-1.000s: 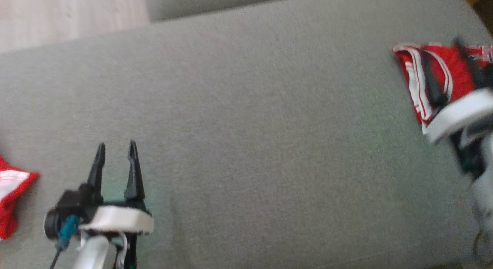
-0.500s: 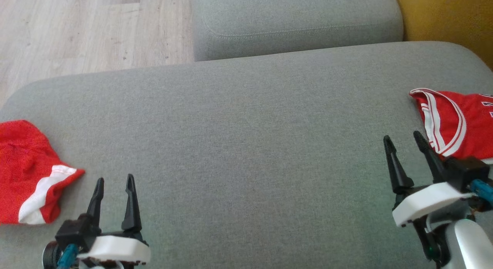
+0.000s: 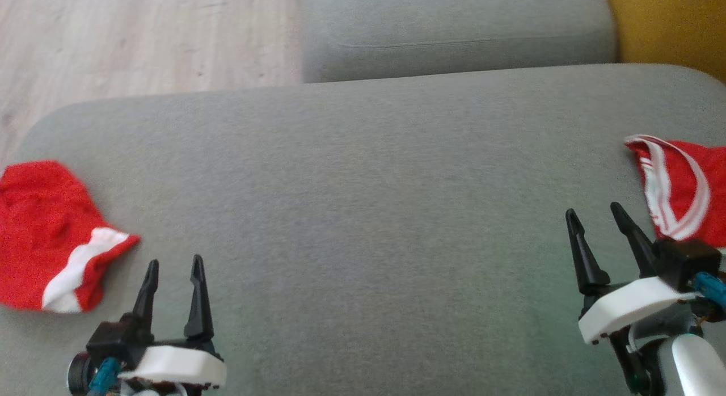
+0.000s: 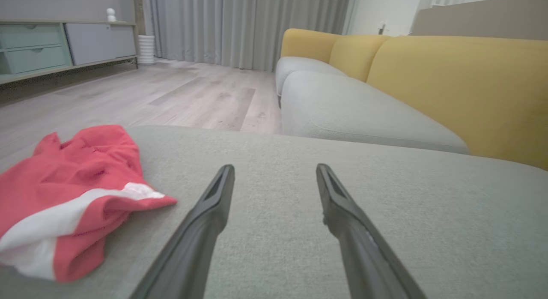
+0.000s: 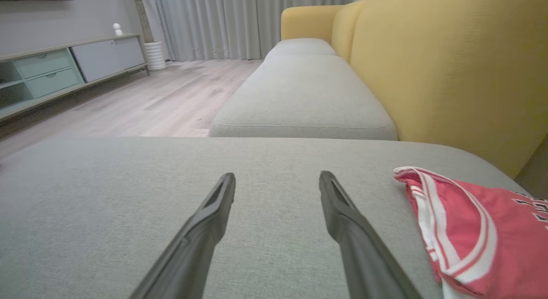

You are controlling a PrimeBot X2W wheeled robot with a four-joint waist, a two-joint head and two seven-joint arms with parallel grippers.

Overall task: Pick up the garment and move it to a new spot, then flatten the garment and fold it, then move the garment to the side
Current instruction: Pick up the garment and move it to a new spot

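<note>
Jersey [image 3: 679,186] lies just beside right gripper [image 3: 592,209] — apart.

I'm looking down at a broad grey sofa cushion [image 3: 363,203] with a fine woven cover; it runs across nearly the whole head view, and its rounded corner sits at the upper left of the frame. At the left edge of the frame a crumpled red garment with a white band [image 3: 39,226] lies on it, near the cushion's left end. At the right edge a red garment with white stripes [image 3: 683,186] lies flatter, cut off by the frame and well apart from the first, its dark lettering too small for me to read.
</note>
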